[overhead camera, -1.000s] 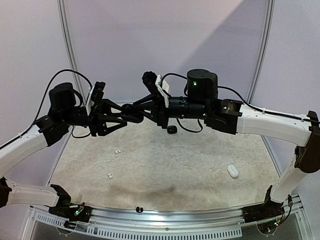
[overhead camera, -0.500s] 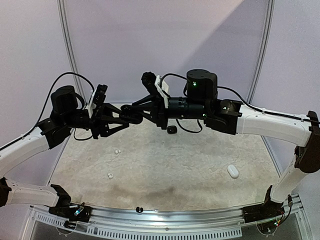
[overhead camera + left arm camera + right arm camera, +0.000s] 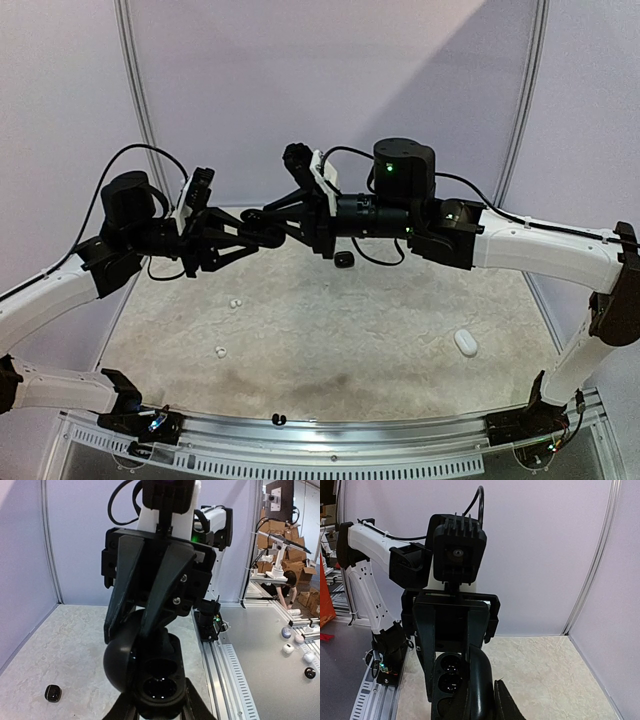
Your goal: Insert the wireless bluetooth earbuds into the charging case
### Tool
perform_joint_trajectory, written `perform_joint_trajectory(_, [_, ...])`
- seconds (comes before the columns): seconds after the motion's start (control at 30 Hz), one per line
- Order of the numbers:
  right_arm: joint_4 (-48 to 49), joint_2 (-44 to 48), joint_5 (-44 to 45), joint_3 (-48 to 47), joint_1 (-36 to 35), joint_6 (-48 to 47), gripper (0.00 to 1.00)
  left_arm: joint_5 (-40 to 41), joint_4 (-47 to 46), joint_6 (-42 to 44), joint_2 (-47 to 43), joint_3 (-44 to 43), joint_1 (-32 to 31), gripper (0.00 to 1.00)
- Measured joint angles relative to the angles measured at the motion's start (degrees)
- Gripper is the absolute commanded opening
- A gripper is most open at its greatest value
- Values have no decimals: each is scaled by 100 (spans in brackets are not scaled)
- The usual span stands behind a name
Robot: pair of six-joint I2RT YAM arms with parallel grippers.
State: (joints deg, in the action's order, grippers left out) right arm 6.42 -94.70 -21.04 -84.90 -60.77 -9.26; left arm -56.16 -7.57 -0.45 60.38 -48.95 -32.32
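One tiny white bean-shaped plastic earbud [image 3: 234,302] lies on the pale mottled bench [image 3: 330,340] left of centre. A second white earbud [image 3: 220,351] lies nearer the arm bases, apart from the first. A small glossy black rounded box rests toward the far side of the bench. Neither earbud is in the black pebble-shaped charging case [image 3: 258,230], which hangs in the air above the far left part of the bench, between the two arms. Its rounded lid [image 3: 120,655] stands open and both glossy sockets [image 3: 160,677] show bare. The right pincer [image 3: 268,222] reaches in from the right and pinches the charging case by its open lid. The left pincer [image 3: 245,238] faces it from the left, its fingers [image 3: 195,711] flanking the case's lower body, though I cannot tell whether they press on it. A white pebble-shaped case [image 3: 466,342] lies shut on the bench to the right, well apart from the earbuds.
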Motion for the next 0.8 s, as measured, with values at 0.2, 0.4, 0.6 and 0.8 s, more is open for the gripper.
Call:
perform_joint_trajectory(0.2, [-4,-109,-4,-94,52,284,29,4,-11,295,0,44,0,0])
perform_joint_trajectory(0.4, [-52,-299,-343,-221,208,817,32,24,-68,374,0,149,2,0])
perform_joint_trajectory(0.6, [-398,-588,-713,-575,313,1346,37,68,-282,319,-17,376,2,0])
perform_joint_trajectory(0.8, [-647,-892,-979,-879,400,1729,52,295,-678,-81,-157,765,7,0])
